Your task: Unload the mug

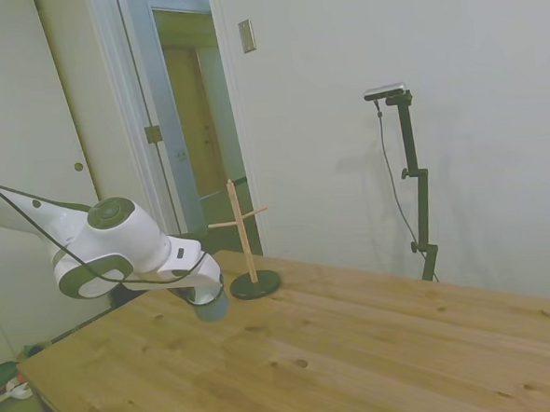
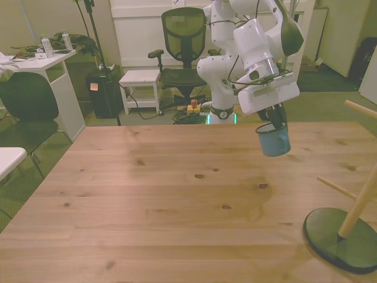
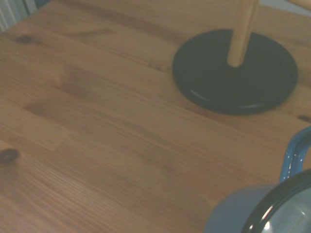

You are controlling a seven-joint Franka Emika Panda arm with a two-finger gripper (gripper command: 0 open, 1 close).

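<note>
Fingers (image 2: 274,117) clenched on the rim of the mug (image 2: 274,139), which hangs upright beneath them, clear of the desk (image 2: 165,194) and well apart from the wooden peg stand (image 2: 344,227), off its pegs. Judgement: carried low over bare wood beside the stand's dark base (image 3: 235,71) so it can be set down; lowering and release remain
</note>
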